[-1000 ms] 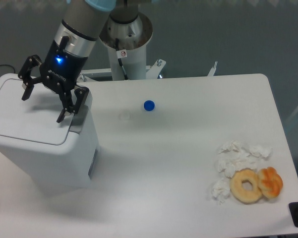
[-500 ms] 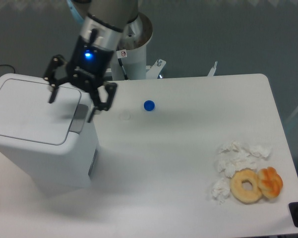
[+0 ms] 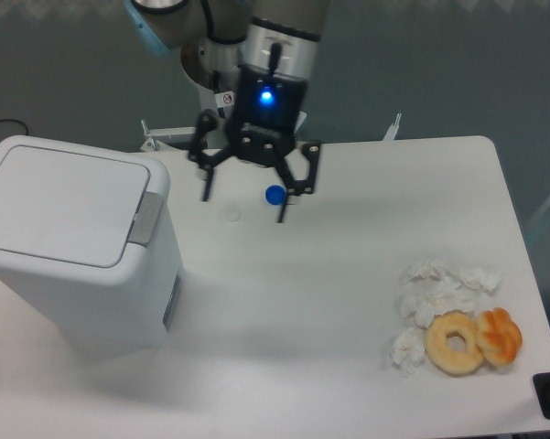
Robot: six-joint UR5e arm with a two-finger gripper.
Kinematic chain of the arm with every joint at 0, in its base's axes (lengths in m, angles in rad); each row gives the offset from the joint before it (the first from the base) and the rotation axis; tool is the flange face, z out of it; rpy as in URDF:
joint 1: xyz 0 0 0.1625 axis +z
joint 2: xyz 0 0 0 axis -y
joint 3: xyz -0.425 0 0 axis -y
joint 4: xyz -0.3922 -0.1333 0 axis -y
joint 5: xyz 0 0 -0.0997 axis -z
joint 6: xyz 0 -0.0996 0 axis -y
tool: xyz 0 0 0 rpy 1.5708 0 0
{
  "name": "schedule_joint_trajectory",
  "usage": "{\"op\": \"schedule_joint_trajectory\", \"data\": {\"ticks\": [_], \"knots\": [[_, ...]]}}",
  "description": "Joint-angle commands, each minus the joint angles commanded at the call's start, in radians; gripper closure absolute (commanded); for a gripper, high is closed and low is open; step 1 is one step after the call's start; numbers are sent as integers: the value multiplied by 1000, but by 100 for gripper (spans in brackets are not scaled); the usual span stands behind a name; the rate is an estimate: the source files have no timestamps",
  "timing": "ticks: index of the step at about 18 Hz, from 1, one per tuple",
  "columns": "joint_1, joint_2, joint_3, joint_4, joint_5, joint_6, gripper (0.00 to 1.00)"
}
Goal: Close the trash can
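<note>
White surface [image 3: 348, 302] fills view. Trash can [image 3: 73, 247] at left edge, lid flat, looks shut. My tool [image 3: 242, 194] hangs mid-surface, fingers spread, holding nothing, well apart from can. Closing step judged done; next move: retreat only.

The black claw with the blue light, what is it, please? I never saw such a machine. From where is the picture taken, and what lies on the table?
The claw is the gripper of a robot arm, its two fingers spread open and holding nothing. One fixed camera looks down from above the white table. At the left stands a white trash can with its lid down flat. Near the gripper lies a small blue cap. At the right are crumpled tissues, a donut and an orange pastry.
</note>
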Motion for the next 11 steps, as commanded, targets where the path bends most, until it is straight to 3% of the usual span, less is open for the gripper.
{"op": "schedule_joint_trajectory", "data": {"ticks": [2, 6, 11], "knots": [[41, -2, 0, -2, 23, 86, 0], [92, -20, -14, -6, 190, 360, 0], [176, -20, -20, -26, 200, 424, 0]]}}
